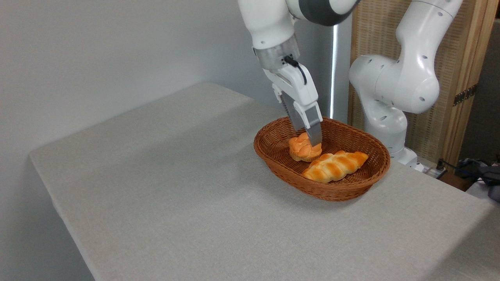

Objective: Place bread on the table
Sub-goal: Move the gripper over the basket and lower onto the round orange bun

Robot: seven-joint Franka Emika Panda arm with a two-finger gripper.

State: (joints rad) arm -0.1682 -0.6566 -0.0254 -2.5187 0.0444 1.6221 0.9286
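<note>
We saw the claw reaching down into the brown wicker basket, its two fingers set on either side of the round orange bread; whether they pressed it we could not tell. A paler braided loaf lay just beside the bread in the basket, which sat on the grey table.

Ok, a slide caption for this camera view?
Gripper straddling the round bun in the wicker basket, beside a braided loaf.
</note>
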